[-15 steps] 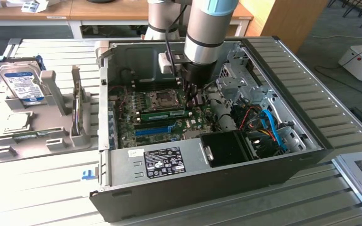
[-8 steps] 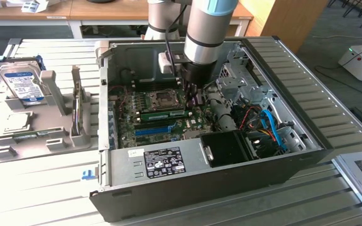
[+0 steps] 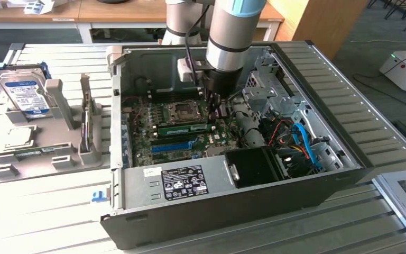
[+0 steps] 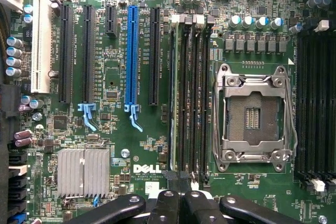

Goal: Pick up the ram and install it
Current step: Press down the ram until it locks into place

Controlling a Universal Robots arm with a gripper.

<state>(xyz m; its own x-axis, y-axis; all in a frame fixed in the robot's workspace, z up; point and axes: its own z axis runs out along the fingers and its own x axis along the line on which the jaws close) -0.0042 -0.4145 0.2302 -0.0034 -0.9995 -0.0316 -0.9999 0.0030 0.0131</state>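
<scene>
End effector is closed right over the ram, which sits in a motherboard slot beside the CPU socket; I'd press straight down, evenly; no tilting.

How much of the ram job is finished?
The ram already stands in a slot beside the processor socket. The shut pincer is over one end of it. Whether it has clicked fully in, I cannot tell.
</scene>
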